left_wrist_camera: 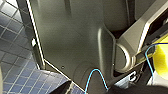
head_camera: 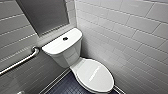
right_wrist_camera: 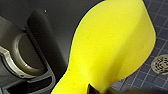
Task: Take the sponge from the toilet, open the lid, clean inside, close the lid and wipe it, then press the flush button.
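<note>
Sponge (right_wrist_camera: 110, 45) is pinched in my right fingers (right_wrist_camera: 91, 88). A dark tip bites into its narrow end and the yellow foam fans out, bent and squashed, beyond it, so I read them as clamped on it. It hangs in the air over the dark tiled floor (right_wrist_camera: 140, 80), with a round floor drain (right_wrist_camera: 160, 64) below and off to one side. In the left wrist view its yellow edge shows just beside the robot's own casing.

My worry is the grip. It seems to hold only the end of soft foam, so I judge that a hard push against the lid (head_camera: 96, 75) or inside the bowl could fold the sponge over or drag it free. It would then drop to the floor near that drain. The lid lies shut on the toilet (head_camera: 66, 56), the flush button (head_camera: 65, 38) sits dark on the tank cover, and a grab bar (head_camera: 22, 61) runs along the wall beside it.

My right arm looks tucked low and close to the robot's dark body, wrist facing the floor, and I judge it well apart from the toilet.
</note>
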Robot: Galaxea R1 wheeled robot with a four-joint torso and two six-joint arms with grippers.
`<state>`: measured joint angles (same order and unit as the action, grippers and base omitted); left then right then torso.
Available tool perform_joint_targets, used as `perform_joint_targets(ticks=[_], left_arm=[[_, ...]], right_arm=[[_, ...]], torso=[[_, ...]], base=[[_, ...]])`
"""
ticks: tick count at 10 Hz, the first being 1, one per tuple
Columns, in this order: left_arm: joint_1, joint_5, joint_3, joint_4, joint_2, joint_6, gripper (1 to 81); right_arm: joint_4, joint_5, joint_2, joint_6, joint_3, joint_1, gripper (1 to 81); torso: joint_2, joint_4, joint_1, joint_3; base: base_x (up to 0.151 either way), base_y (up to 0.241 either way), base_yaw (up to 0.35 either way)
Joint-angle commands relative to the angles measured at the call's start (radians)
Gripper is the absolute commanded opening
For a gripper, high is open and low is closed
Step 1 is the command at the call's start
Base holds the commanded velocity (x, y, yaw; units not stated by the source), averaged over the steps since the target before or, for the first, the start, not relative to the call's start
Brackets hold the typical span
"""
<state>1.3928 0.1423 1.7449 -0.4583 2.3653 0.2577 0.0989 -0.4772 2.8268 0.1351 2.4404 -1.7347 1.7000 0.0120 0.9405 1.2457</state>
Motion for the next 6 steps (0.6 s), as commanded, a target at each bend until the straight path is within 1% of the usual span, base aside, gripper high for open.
perform_joint_targets(ticks=[1, 2, 3, 4, 6], left_arm=[[0.074, -0.018, 0.041, 0.053, 0.016, -0.099, 81.1], [0.091, -0.035, 0.042, 0.067, 0.014, -0.139, 81.1], [0.108, -0.064, 0.045, 0.079, 0.017, -0.150, 81.1], [0.111, -0.067, 0.071, 0.078, 0.026, -0.147, 81.1], [0.124, -0.050, 0.097, 0.069, 0.062, -0.149, 81.1]], right_arm=[[0.034, 0.063, -0.063, -0.023, -0.103, -0.069, 1.0], [0.041, 0.062, -0.067, -0.026, -0.112, -0.073, 1.0], [0.045, 0.062, -0.068, -0.038, -0.117, -0.073, 1.0], [0.068, 0.071, -0.073, -0.032, -0.126, -0.061, 1.0], [0.053, 0.066, -0.138, -0.026, -0.218, -0.040, 1.0]], torso=[[0.000, 0.000, 0.000, 0.000], [0.000, 0.000, 0.000, 0.000], [0.000, 0.000, 0.000, 0.000], [0.000, 0.000, 0.000, 0.000], [0.000, 0.000, -0.001, 0.000]], base=[[0.000, 0.000, 0.000], [0.000, 0.000, 0.000], [0.000, 0.000, 0.000], [0.000, 0.000, 0.000], [0.000, 0.000, 0.000]])
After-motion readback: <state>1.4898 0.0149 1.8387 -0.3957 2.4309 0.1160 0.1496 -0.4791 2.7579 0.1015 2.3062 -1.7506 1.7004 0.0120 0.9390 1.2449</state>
